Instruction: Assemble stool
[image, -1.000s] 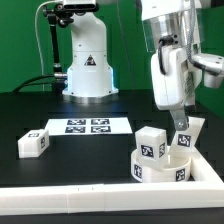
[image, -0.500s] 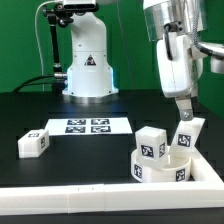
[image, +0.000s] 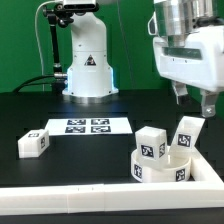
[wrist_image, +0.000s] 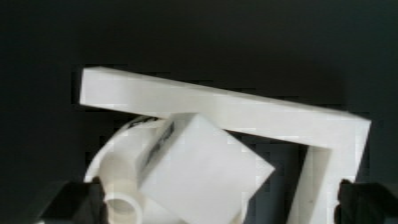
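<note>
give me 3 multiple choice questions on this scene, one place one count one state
1. Where is the lone leg? A in the jaws B at the exterior view's left of the marker board C on the marker board
2. How many tags does the marker board carry? A two B six C four
3. How is the gripper? A open, empty B shut on a leg C shut on the marker board
Key: 1 B, it lies beside that board; 2 C, four tags show; 3 A, jaws wide apart, nothing between.

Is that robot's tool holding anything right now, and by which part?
Nothing is held: the tool hangs open above the leg, clear of it.
</note>
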